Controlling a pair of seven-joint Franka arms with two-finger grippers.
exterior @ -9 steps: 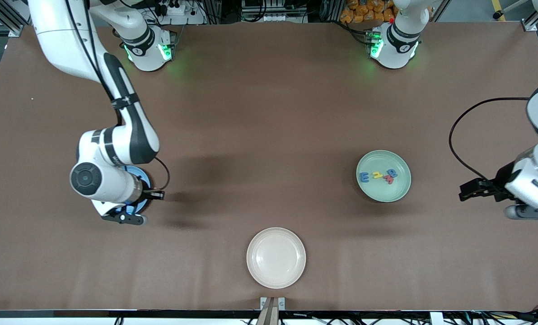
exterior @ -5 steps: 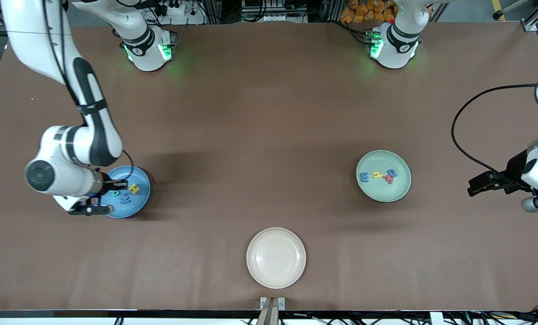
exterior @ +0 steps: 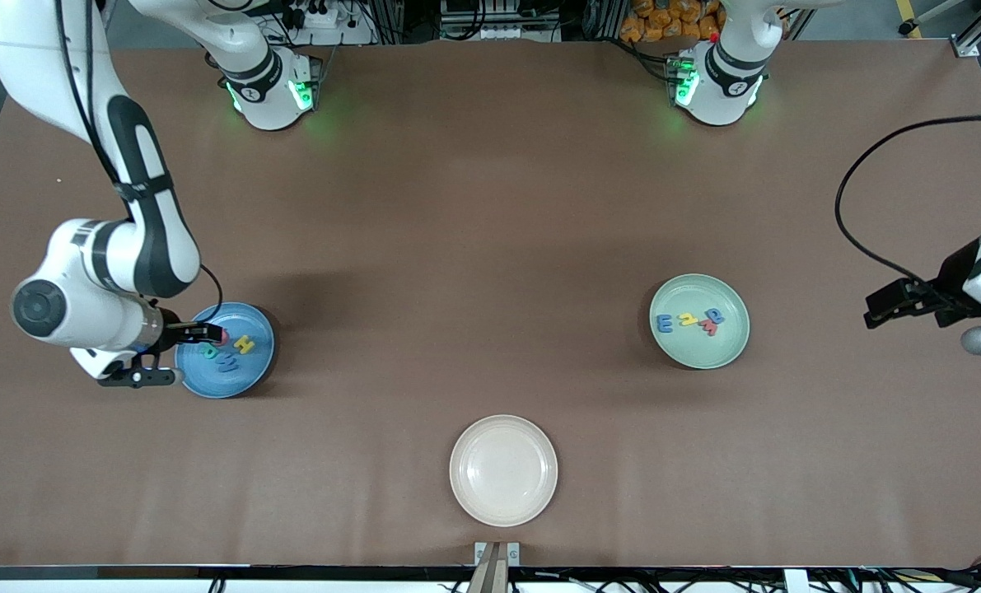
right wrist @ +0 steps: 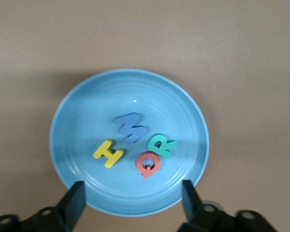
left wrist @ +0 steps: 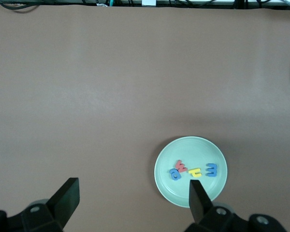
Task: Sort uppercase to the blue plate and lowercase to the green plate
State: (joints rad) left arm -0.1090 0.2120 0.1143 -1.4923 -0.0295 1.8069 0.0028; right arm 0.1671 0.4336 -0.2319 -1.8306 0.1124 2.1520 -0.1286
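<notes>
- Since the earlier front frame my right gripper (exterior: 202, 333) is backing off the blue plate (exterior: 247, 375); my left gripper (exterior: 877, 306) is rising away from the green plate (exterior: 725, 350)
- Left wrist: my jaws are gaping, lowercase (left wrist: 193, 170) lying in green
- Right wrist: my jaws are standing apart, empty; uppercase (right wrist: 135, 147) all resting in blue, nothing left

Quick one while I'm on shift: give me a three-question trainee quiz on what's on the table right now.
1. True or false: the pinkish-red Q lies in the blue plate.
2. How many letters lie in the green plate? A) two B) four C) six
3. Fill in: the cream-white plate, nearest the front camera, holds ____ letters.

Key
1. True. It lies there beside the teal-green R, the blue W and the yellow H; the right gripper hangs above that plate, fingers open, holding nothing.
2. B. The left gripper is rising, open, at its own end of the table.
3. No.
</notes>
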